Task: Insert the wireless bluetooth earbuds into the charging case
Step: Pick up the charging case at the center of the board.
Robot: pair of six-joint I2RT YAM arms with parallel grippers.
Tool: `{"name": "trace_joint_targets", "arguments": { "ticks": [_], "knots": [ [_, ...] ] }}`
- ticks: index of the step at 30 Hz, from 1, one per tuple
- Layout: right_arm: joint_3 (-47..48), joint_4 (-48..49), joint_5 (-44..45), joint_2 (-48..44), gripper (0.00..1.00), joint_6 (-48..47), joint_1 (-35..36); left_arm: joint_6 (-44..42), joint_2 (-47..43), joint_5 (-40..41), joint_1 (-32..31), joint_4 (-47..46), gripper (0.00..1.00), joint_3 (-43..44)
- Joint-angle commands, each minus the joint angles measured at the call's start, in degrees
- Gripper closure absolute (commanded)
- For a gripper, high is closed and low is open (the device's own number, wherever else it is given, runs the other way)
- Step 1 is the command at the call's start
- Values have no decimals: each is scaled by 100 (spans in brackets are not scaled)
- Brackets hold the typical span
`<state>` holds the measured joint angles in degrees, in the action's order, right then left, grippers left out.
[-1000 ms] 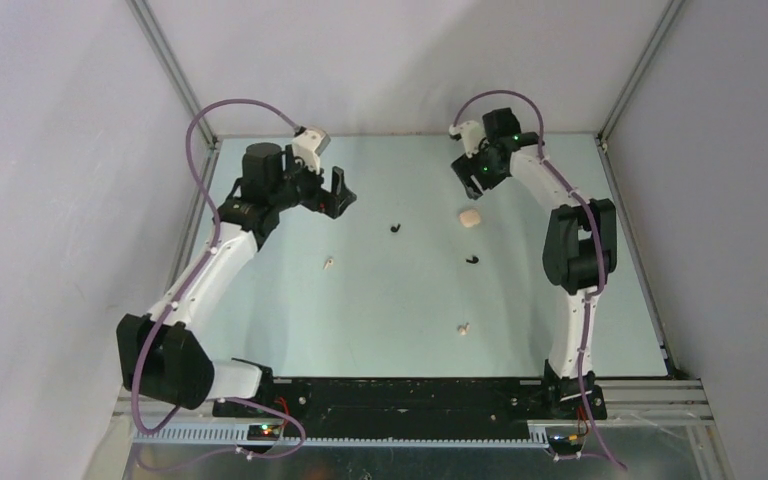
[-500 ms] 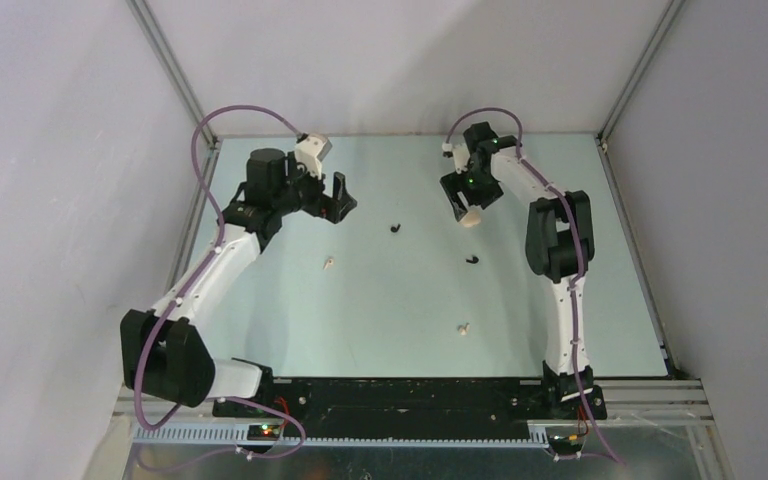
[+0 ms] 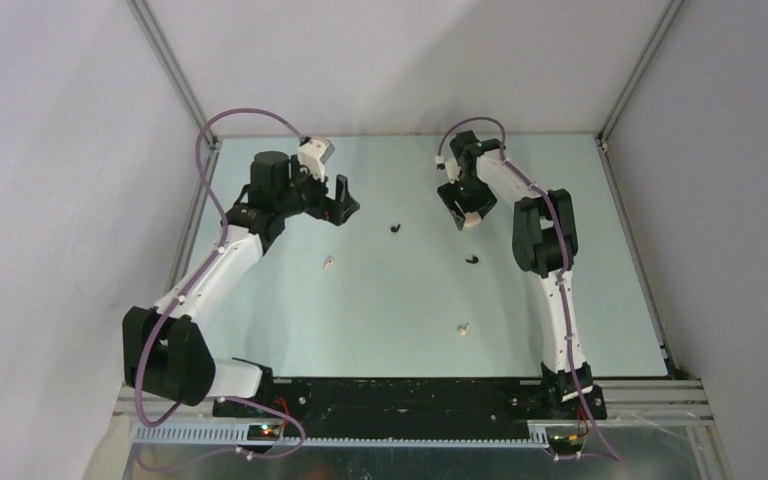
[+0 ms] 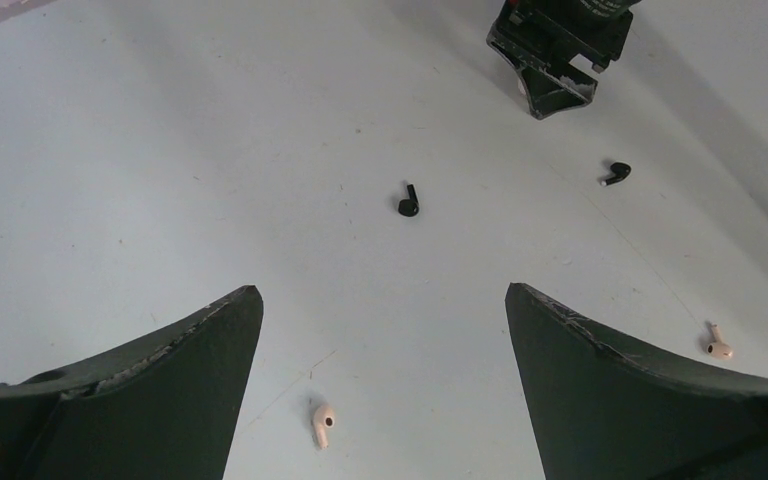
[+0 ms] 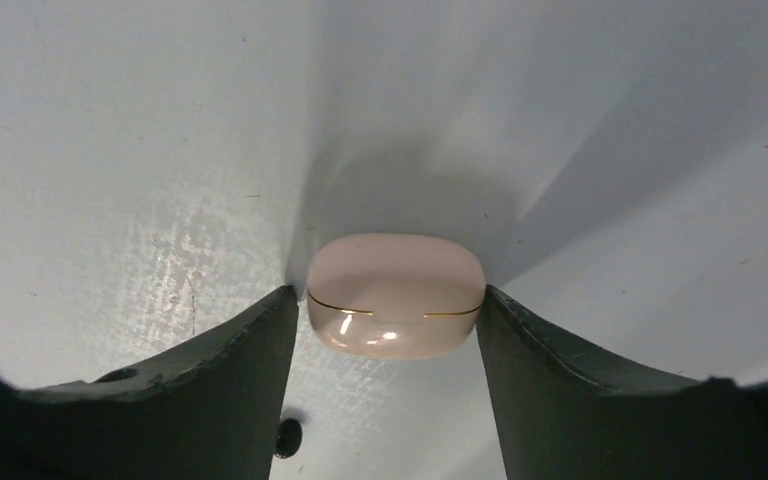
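Earbuds (image 4: 409, 205) scattered on table (image 3: 380, 300), case (image 5: 396, 295) behind

The top external camera looked down from high behind the arm bases, far enough to take in the whole table (image 3: 380, 300). The left wrist camera sat raised, looking out past the left gripper (image 4: 382, 300) across the table toward the right gripper (image 4: 550, 95). The four earbuds (image 4: 409, 203) it saw also showed from above. The right wrist camera looked down from very near, its fingers (image 5: 220, 390) flanking the cream charging case (image 5: 396, 295), which the top view shared.
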<state>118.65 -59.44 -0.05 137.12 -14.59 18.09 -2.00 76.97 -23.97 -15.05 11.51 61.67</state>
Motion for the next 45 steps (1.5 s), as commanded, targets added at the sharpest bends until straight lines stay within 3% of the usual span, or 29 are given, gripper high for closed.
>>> {"name": "trace_joint_targets", "arguments": {
  "ticks": [1, 5, 7, 17, 23, 26, 27, 32, 33, 34, 35, 36, 37, 39, 45],
  "knots": [
    [172, -102, 392, -21, 38, -30, 45, 103, 54, -11, -112, -238, 1, -38],
    [-469, 453, -25, -698, 53, -302, 53, 153, 150, -54, -197, -261, 1, -26],
    [-833, 703, -452, -1208, 56, -494, 54, 239, 218, -130, -221, -287, 1, -5],
    [-2693, 1237, -3601, -4441, 57, -1574, 46, 775, 645, -1364, -250, -115, 1, 434],
    [-3149, 975, -5131, -5555, 57, -1979, 133, 613, 309, -2205, -526, -402, 1, 530],
    [-3007, 552, -5849, -5733, 56, -1903, 133, -596, -291, -2384, -863, -620, 1, 212],
    [-2998, 510, -6173, -5787, 56, -1861, 151, -1278, -320, -2696, -905, -472, 1, 284],
    [-3176, 415, -7060, -5907, 54, -1555, 180, -2822, -462, -3624, -1000, 593, 1, 583],
    [-3259, 402, -7135, -5902, 54, -1531, 183, -3474, -485, -3927, -1004, 851, 1, 722],
    [-3295, 384, -7273, -5882, 54, -1517, 186, -3940, -504, -4070, -1023, 1672, 1, 841],
    [-3383, 375, -7338, -5877, 54, -1489, 186, -5333, -491, -4359, -1038, 2895, 1, 1100],
    [-3423, 369, -7477, -5845, 54, -1470, 193, -6183, -482, -4444, -1097, 3636, 1, 1250],
    [-3508, 369, -7542, -5832, 53, -1427, 190, -7772, -457, -4519, -1128, 4792, 1, 1475],
    [-3644, 376, -7729, -5776, 53, -1366, 235, -9043, -435, -4520, -1225, 5696, 1, 1669],
    [-3928, 570, -7598, -5720, 52, -1294, 824, -9871, -198, -4855, -1423, 6460, 1, 1956]
  ]
}}
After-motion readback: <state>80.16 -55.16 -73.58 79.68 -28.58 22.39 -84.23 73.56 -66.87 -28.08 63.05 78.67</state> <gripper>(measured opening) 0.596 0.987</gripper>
